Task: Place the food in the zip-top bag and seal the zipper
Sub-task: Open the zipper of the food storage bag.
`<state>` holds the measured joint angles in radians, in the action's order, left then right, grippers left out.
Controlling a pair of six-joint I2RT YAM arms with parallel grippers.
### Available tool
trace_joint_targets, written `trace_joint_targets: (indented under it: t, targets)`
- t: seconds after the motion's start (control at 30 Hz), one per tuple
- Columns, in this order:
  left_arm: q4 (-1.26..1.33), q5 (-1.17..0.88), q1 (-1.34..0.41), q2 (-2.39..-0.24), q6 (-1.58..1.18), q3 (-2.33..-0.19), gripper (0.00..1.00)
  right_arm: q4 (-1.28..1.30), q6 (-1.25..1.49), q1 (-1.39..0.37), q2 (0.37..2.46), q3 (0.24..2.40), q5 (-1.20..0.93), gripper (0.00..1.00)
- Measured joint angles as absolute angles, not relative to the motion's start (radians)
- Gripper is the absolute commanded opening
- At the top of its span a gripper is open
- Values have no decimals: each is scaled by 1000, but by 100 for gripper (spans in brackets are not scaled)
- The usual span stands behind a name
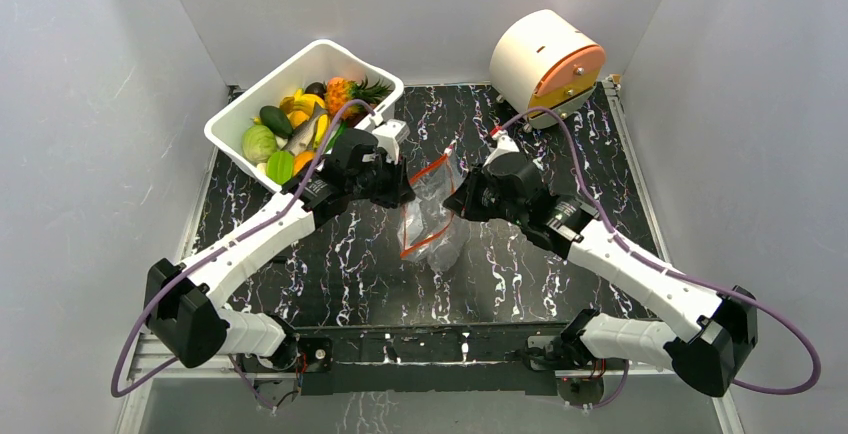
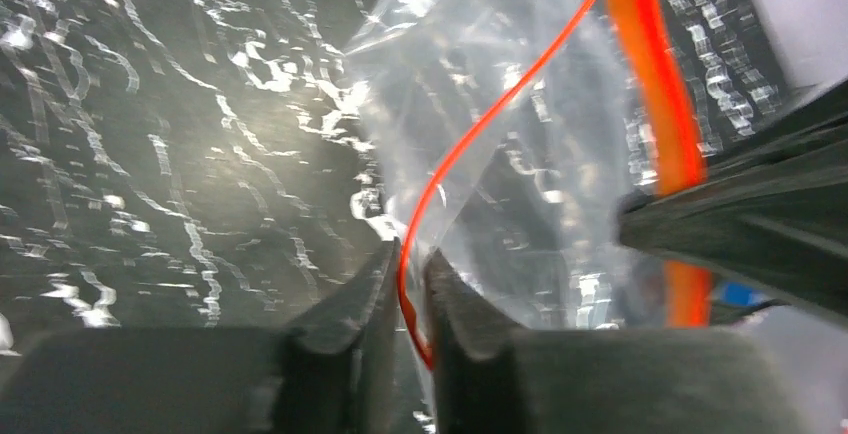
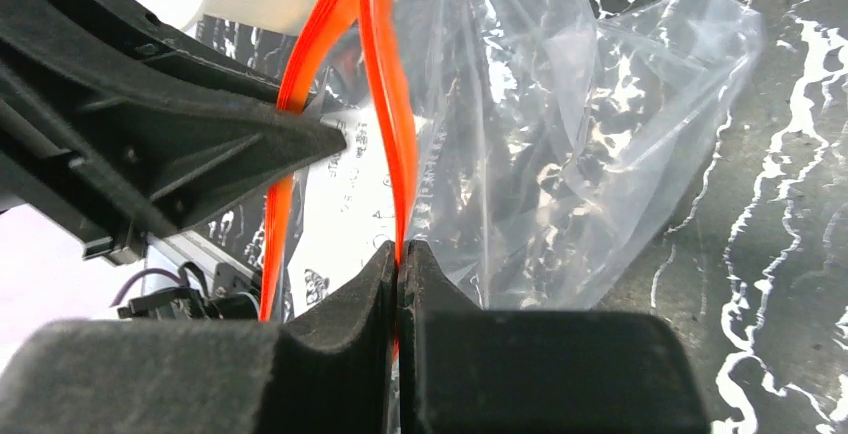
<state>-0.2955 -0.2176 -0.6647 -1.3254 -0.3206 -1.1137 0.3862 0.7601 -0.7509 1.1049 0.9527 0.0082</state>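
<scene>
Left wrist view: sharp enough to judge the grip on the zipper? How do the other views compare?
Left wrist: motion-smeared, glare washing the table, yet the zipper reads between the fingers of the left gripper. Right wrist: sharper; the right gripper pinches the strip, zip-top bag creases crisp. Top external: evenly lit, sharp, but the bag is small.

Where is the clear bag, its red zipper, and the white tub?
zip-top bag [image 1: 437, 224], top view, on its crinkly clear middle.
zipper [image 3: 392, 104], right wrist view, on the red strip at the bag's mouth.
white tub [image 1: 365, 62], top view, on its far rim.
</scene>
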Motion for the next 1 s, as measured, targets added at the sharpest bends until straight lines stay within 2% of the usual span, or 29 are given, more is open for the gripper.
trace_joint_targets:
  t: [0.3,0.47,0.7,0.73,0.93,1.0]
  targets:
    - [-319,-74,-665,-1221,-313,-1083,0,607,643,-751,1100,1152,114,0]
    - [-315,-28,-665,-1144,-330,-1041,0,659,625,-751,1053,1176,185,0]
    - [-323,-27,-670,-1155,-341,-1024,0,646,638,-752,1018,1161,165,0]
    - [-324,-30,-670,-1155,-341,-1024,3,640,642,-752,1015,1154,157,0]
    - [-316,-104,-670,-1150,-339,-1024,56,558,702,-752,981,1056,100,0]
    - [-309,-136,-670,-1143,-344,-1023,65,543,718,-752,982,1025,82,0]
